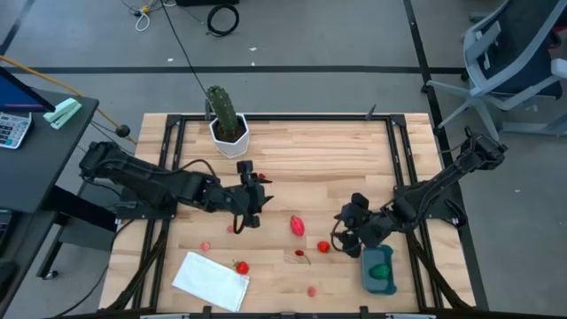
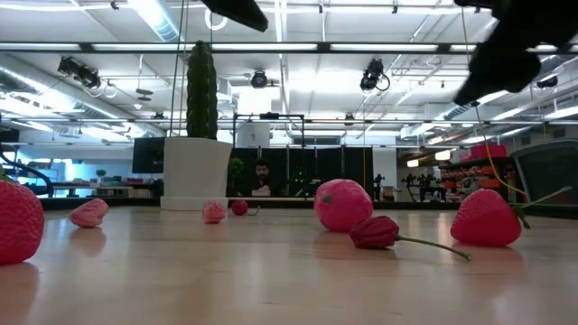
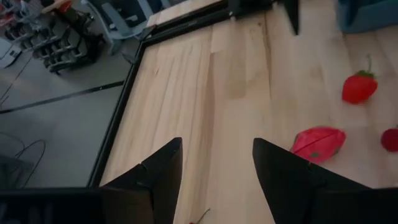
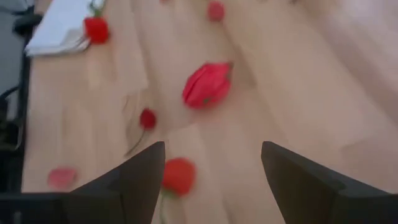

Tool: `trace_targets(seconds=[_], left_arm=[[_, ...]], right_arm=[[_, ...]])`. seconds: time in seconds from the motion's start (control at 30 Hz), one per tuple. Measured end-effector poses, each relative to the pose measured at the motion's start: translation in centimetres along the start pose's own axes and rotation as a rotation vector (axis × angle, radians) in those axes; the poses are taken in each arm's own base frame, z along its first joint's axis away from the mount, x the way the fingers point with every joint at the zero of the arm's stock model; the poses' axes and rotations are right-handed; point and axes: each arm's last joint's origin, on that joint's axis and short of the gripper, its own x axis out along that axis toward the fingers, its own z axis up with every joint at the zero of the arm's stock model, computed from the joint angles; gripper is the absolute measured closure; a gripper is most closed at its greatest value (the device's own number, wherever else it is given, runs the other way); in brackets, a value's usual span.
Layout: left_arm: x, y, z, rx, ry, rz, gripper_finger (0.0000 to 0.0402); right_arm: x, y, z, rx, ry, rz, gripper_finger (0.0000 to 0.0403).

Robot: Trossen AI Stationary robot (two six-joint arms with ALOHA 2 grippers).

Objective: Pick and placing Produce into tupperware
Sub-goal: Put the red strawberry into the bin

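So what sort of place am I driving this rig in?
Probably a robotics lab or workshop, not a kitchen. The wooden table sits in a black metal frame on a grey concrete floor, an office chair stands beside it, and the low view shows an open hall with strip lights and equipment racks.

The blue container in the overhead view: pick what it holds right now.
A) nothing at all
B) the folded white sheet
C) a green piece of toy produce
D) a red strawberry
C: in the high view a green piece lies inside the blue container near the right gripper, while the red and pink pieces, like the large one, are out on the table.
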Motion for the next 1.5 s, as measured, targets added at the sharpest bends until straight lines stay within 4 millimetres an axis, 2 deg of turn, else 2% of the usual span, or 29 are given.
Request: trace_targets(seconds=[0.2,0.47,0.67,0.9,1.1,1.43,1.5], left_arm=[[0.0,0.0,-0.2,-0.001,0.018,-0.002,0.0207],[0.0,0.0,-0.3,-0.034,0.025,-0.002,0.0210],[0.0,0.0,-0.3,-0.039,0.026,-0.002,0.0215],[0.0,0.0,-0.3,-0.039,0.028,-0.002,0.0220],[0.0,0.0,-0.3,-0.039,0.028,-0.002,0.0222],[0.0,0.0,-0.3,-0.040,0.028,-0.002,0.0229],[0.0,0.0,-0.3,-0.040,0.028,-0.002,0.0228]], right_arm=[[0.3,1.6,-2.2,-0.084,0.084,0.060,0.0127],[3.5,3.3,-5.8,-0.138,0.172,-0.007,0.0137],[5.6,3.9,-6.9,-0.142,0.185,-0.013,0.0146],[5.8,3.9,-7.0,-0.116,0.183,-0.014,0.0169],[5.8,4.0,-7.0,-0.113,0.181,-0.011,0.0225],[5.8,3.9,-7.0,-0.113,0.182,-0.011,0.0375],[5.8,3.9,-7.0,-0.113,0.182,-0.011,0.0393]])
